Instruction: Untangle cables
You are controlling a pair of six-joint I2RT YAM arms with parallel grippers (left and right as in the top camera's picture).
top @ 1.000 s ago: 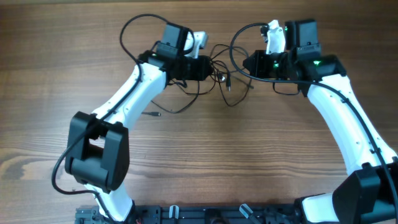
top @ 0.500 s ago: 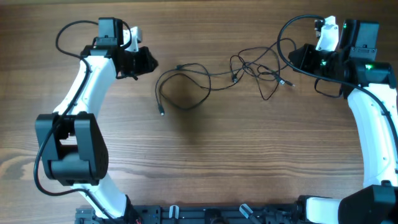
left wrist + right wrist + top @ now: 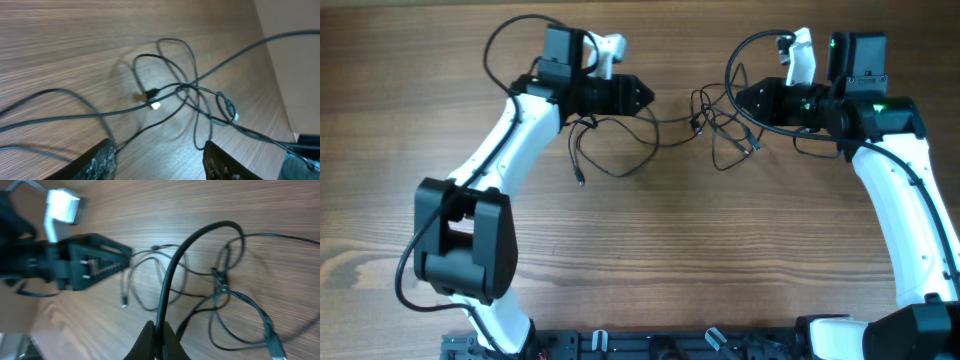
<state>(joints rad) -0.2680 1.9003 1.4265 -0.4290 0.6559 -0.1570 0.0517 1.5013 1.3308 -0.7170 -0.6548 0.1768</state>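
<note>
The cables [image 3: 701, 120] are lying on the far half of the worktop [image 3: 650, 260], between the left pincer [image 3: 638, 96] and the right pincer [image 3: 742, 99]. Their knot is sitting nearer the right pincer, one strand running into its tip. A loose loop is spreading leftward, just before the left pincer.

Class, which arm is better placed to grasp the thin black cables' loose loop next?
Left, probably: left gripper open beside a loop of the thin black cables; right gripper shut on a strand.
</note>
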